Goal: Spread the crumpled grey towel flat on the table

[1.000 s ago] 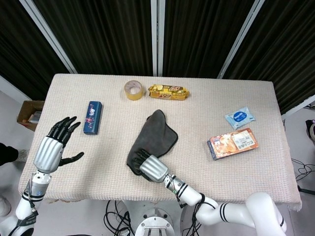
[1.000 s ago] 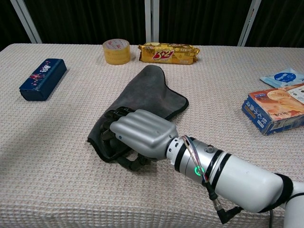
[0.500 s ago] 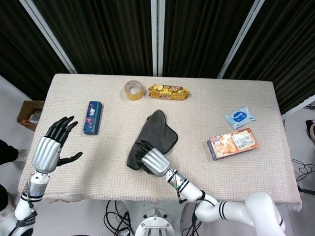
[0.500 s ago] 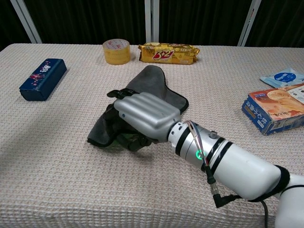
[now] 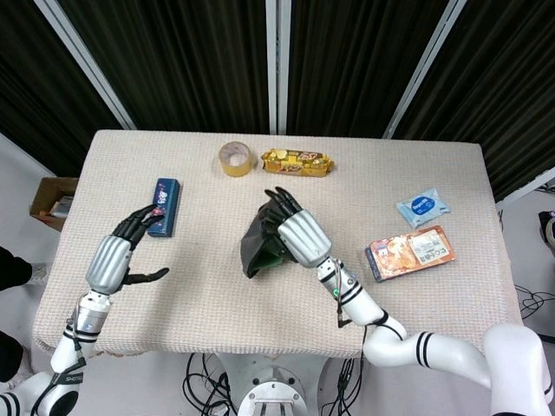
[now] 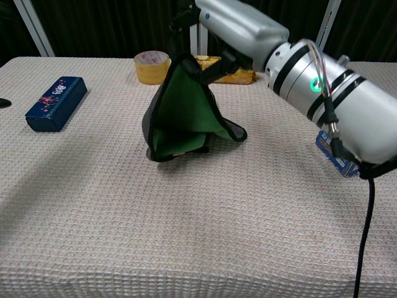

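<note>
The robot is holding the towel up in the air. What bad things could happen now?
The right hand grips the towel by its top only, so the cloth hangs folded with its bottom edge on the table. It might drop back down crumpled. The tape roll and the biscuit pack sit right behind it, so a big swing could bump them. The left hand is open and far away, so it cannot help pull a corner yet.

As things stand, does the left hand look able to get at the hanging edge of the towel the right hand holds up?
Probably yes: the left hand hovers open, with only bare table between it and the towel gripped by the right hand.
</note>
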Available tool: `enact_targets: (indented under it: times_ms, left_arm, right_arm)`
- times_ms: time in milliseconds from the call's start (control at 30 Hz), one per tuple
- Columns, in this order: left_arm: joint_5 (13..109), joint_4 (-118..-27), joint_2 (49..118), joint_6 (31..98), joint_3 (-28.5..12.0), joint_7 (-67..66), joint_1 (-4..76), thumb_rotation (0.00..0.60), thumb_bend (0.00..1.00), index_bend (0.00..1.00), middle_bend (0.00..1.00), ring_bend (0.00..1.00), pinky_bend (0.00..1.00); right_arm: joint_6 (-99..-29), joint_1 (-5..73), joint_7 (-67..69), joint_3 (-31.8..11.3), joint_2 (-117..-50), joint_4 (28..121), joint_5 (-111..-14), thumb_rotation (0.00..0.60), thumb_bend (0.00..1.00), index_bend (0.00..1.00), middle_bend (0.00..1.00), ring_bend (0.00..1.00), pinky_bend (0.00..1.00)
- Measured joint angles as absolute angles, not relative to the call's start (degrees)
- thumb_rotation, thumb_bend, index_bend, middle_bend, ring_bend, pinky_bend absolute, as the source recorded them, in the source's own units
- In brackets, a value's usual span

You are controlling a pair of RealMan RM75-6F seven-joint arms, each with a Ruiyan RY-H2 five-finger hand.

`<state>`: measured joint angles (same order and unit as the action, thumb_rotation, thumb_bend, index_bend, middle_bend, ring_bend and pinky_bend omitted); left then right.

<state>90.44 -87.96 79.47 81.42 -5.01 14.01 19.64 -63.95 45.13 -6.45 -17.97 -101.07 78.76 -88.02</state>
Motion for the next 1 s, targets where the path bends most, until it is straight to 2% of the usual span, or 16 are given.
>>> enact_targets:
  times_ms: [233,467,733,1000]
  left_arm:
    - [84.51,-92.53,80.75,71.75,-6.62,19.19,23.43,0.600,0.00,0.24,0.07,0.11,0.21]
    - [75.79,-94.05,84.01,61.62,-9.66,19.00,28.84,0.600,0.00,0.24,0.07,0.11,0.23]
    - [68.77,-93.92,87.00,56.58,-12.21,14.11,32.74,0.600,0.00,0.25,0.07,0.11,0.23]
    - [65.20,-93.75,87.06,52.00,-13.20,16.69,34.05,0.600,0.00,0.26,0.07,0.11,0.23]
  right_arm:
    - [-62.21,48.11,-13.49,-23.01,-98.17,81.54,-83.33,0.600,0.46,0.74,0.32,0.00,0.00]
    - [-59.38,52.80,-20.83,-26.88,-97.74,81.37,-76.32,0.600,0.47,0.74,0.32,0.00,0.00]
    - [-57.82,59.23,-27.74,-31.02,-99.36,78.48,-68.67,0.600,0.48,0.74,0.32,0.00,0.00]
    - [-57.34,65.28,-32.32,-33.41,-101.80,75.09,-61.73,0.600,0.48,0.74,0.32,0.00,0.00]
